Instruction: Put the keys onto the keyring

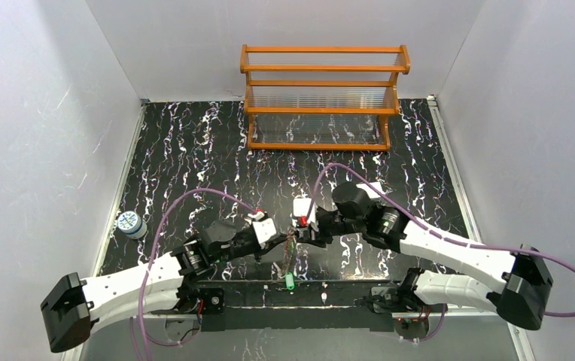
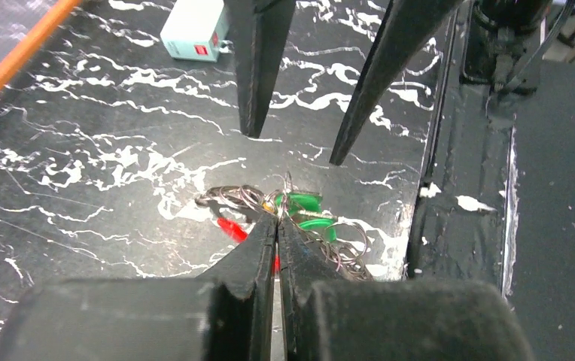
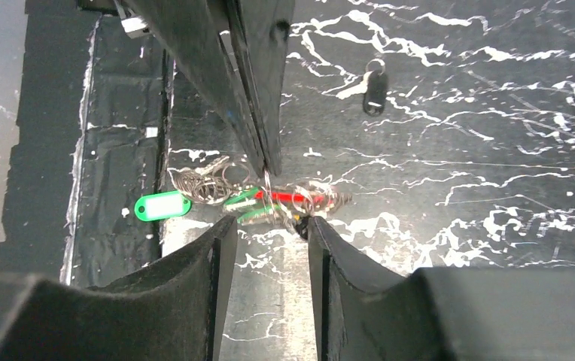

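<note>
The left gripper (image 2: 278, 219) is fully closed. Its own wrist view shows the two fingertips pressed together on a thin metal loop (image 2: 287, 192) at the top of the tangle. The right gripper (image 3: 269, 223) stands open, facing the left one. Its fingers are spread to either side of the tangle, and contact with it cannot be confirmed.

The keys (image 2: 300, 203) hang bunched from the left gripper's fingertips, near the front edge of the tabletop (image 1: 194, 150). The red part of the keyring (image 2: 231, 228) is just beside the green heads, among several wire rings.

The right wrist view shows a green-headed key (image 3: 162, 205) with a white panel, at the far end of the tangle over the dark edge strip. The same view alone shows a small black object (image 3: 375, 90) lying apart. Only the left wrist view shows a white box (image 2: 194, 30) with a red label.

The overhead view adds a wooden rack (image 1: 322, 98) at the back and a small white cylinder (image 1: 130, 224) at the left edge.
</note>
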`<state>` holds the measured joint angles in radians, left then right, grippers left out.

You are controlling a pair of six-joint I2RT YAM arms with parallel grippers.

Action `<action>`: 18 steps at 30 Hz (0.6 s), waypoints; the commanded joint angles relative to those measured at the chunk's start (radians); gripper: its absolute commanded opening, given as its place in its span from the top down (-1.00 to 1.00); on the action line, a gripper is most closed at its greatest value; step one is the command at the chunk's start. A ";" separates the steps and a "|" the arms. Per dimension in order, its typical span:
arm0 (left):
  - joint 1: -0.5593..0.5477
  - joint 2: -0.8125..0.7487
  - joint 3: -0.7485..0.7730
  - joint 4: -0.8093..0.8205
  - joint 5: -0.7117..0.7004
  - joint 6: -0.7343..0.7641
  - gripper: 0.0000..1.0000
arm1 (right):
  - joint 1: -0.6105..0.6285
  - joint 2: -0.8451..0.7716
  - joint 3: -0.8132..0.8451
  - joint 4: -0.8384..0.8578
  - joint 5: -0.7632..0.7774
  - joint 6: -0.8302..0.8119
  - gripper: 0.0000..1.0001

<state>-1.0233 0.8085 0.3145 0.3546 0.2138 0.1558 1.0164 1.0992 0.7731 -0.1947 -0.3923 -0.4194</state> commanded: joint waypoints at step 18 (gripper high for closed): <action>-0.003 -0.242 -0.206 0.428 0.043 -0.102 1.00 | 0.002 -0.142 -0.094 0.271 -0.098 0.051 0.27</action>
<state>-1.0233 0.5667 0.1036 0.6937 0.2283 0.0597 1.0164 0.9680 0.6559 0.0265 -0.4496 -0.3805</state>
